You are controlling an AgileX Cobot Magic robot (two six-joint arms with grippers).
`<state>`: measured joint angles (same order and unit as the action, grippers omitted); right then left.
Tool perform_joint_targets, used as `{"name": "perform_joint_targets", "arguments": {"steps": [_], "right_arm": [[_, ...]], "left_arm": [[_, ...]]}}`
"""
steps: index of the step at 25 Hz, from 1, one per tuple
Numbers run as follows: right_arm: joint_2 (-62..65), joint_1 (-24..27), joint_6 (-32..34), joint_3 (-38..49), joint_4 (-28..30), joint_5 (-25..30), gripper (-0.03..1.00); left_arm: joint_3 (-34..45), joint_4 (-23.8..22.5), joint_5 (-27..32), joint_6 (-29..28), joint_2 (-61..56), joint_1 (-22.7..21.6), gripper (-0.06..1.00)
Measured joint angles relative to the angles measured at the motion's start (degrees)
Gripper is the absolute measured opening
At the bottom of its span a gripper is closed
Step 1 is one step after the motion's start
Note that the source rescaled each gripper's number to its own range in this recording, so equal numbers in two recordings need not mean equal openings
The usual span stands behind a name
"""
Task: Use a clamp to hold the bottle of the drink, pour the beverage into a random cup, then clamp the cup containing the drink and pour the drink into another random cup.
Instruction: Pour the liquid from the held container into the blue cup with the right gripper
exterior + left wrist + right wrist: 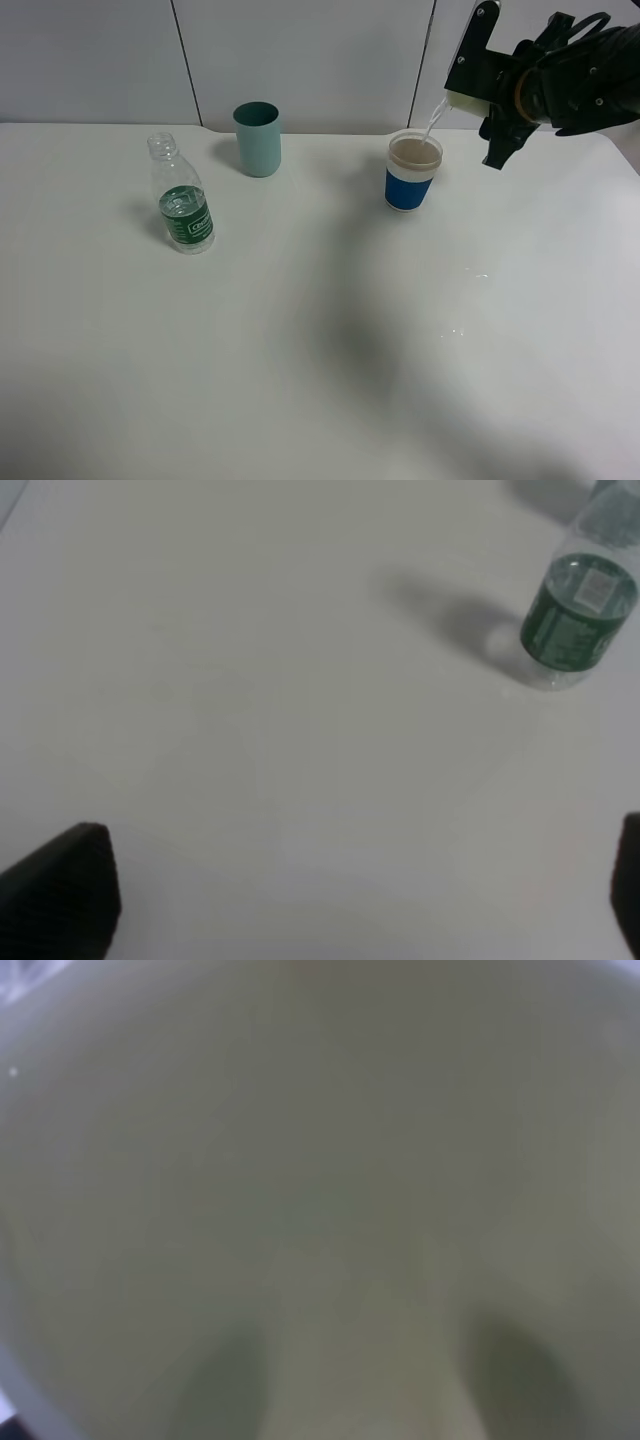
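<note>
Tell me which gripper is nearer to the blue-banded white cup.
Right. The right gripper hangs just above and beside the white cup, tipping the yellow-green cup over it. The left gripper is off past the bottle.

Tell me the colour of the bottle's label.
Green, on the bottle; clearest in the left wrist view.

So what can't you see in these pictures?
- Pale yellow-green plastic cup: in the high view mostly hidden by the right tool; the right wrist view is filled by it, blurred.
- Left tool: only dark finger edges show in the left wrist view; absent from the high view.
- Level inside the white paper cup with blue band: too small.
</note>
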<state>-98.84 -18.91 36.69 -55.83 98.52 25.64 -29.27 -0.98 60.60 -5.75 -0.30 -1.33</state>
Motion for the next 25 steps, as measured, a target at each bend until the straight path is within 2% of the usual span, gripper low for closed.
{"name": "perform_joint_targets", "arguments": {"steps": [11,25], "right_arm": [[0.0,0.0,-0.2,0.0,0.0,0.23,0.01],[0.0,-0.16,-4.32,0.0,0.01,0.9,0.01]], "left_arm": [[0.0,0.0,0.0,0.0,0.0,0.0,1.0],[0.0,0.0,0.0,0.0,0.0,0.0,1.0]]}}
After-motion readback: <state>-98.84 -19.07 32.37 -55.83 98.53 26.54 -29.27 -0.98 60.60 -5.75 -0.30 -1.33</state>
